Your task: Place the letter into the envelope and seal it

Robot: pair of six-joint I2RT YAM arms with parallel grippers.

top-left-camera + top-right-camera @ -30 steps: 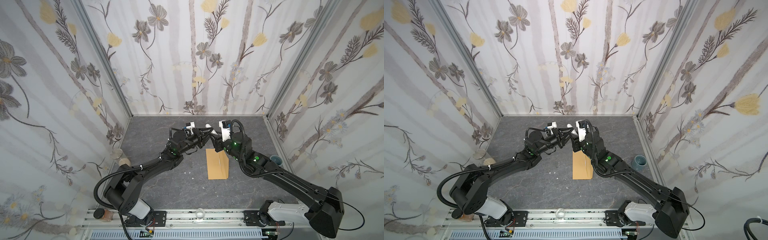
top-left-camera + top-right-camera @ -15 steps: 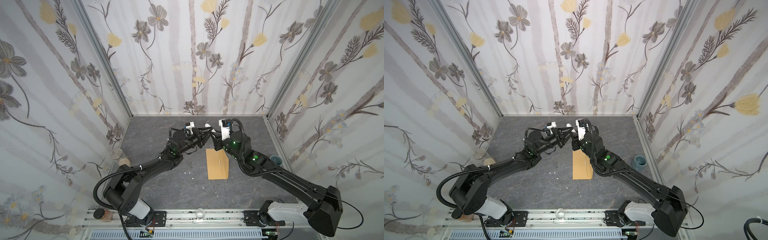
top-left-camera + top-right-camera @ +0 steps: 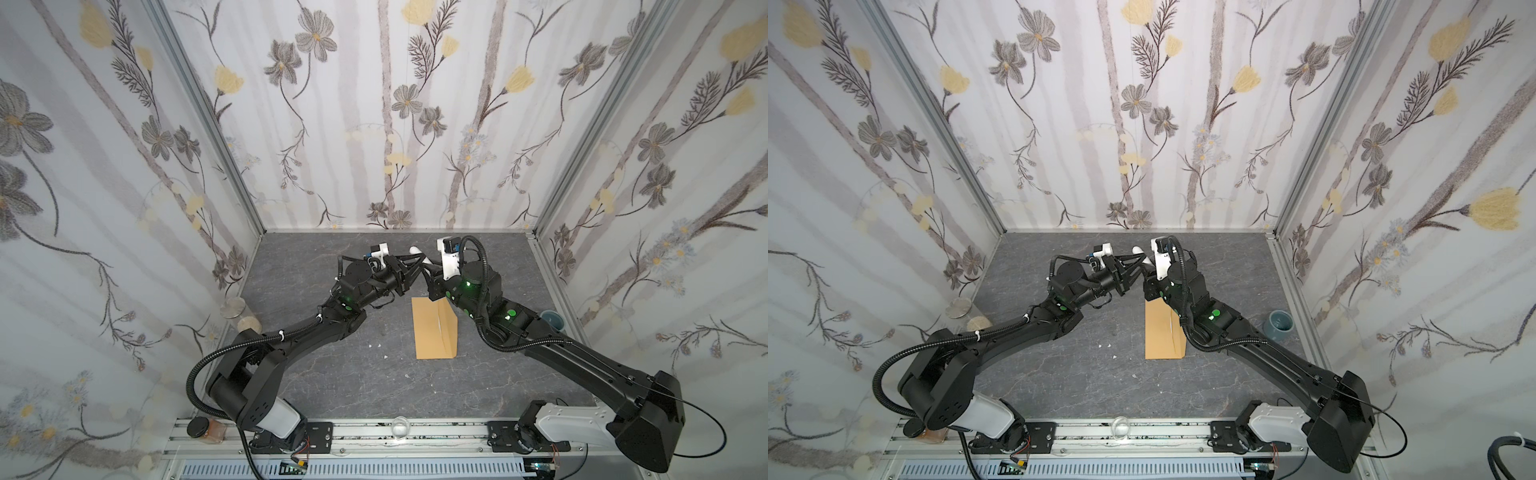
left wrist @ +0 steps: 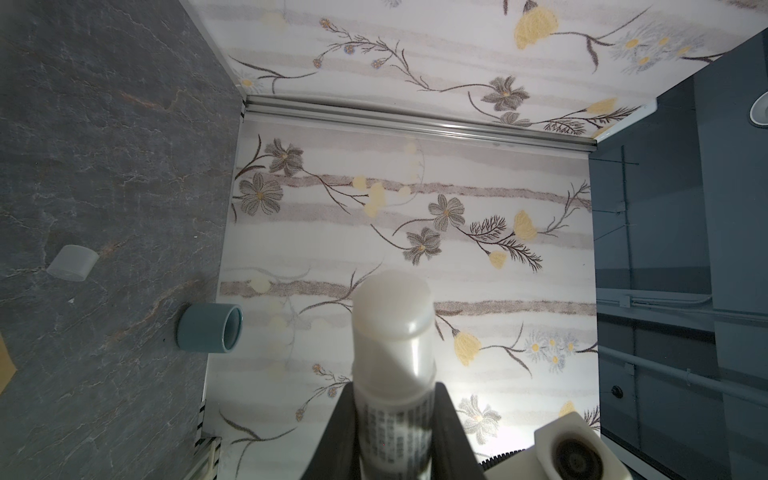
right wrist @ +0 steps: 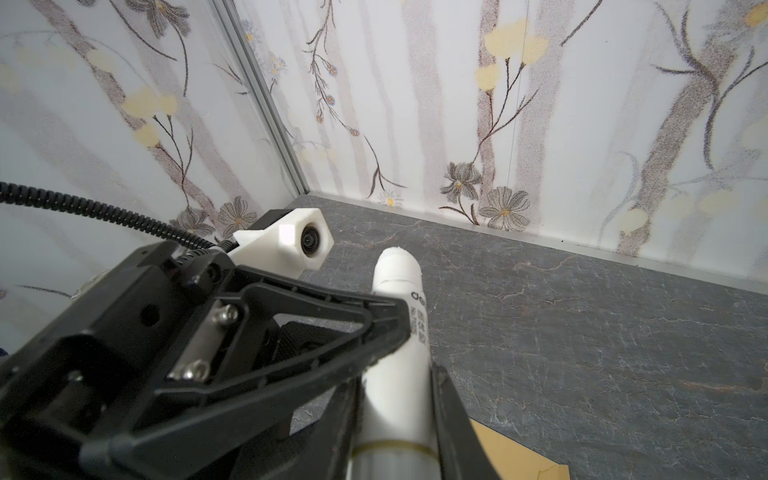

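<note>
The tan envelope [image 3: 434, 328] [image 3: 1163, 332] lies flat on the grey table, flap end under the right arm. No letter shows in any view. Both grippers meet above the table behind the envelope, holding a small white glue stick [image 3: 414, 250] [image 3: 1137, 250] between them. My left gripper [image 3: 422, 264] [image 4: 395, 419] is shut on its printed barrel [image 4: 392, 332], uncapped tip outward. My right gripper [image 3: 430, 276] [image 5: 397, 415] is shut on the stick's lower end [image 5: 401, 324], just behind the left fingers [image 5: 374, 328].
A loose white cap [image 4: 72, 262] lies on the table. A small blue cup [image 3: 552, 320] [image 3: 1280, 326] stands by the right wall. Two jars [image 3: 235, 307] stand at the left wall. A clear glass [image 3: 400, 427] sits on the front rail.
My right gripper's jaws have closed onto the lower end of the glue stick. The left gripper keeps its hold and both arms have barely moved.
</note>
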